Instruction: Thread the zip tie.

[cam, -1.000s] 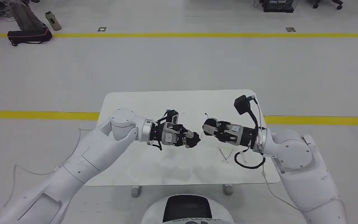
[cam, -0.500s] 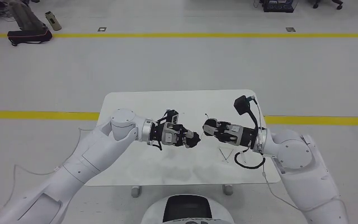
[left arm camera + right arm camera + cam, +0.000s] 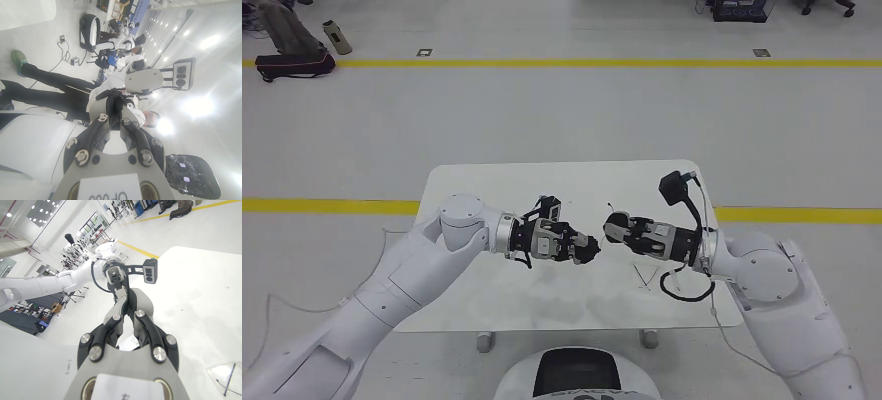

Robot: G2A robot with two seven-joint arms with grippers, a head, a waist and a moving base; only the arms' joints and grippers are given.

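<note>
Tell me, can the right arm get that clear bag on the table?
Probably, yes. The clear bag lies bare on the table close beside the right arm, nothing covering it, though the shut right end effector must open first.

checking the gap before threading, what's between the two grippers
Top view: left gripper and right gripper face tip to tip, with a narrow stretch of bare table between them; anything thinner there is too small to tell.
</note>
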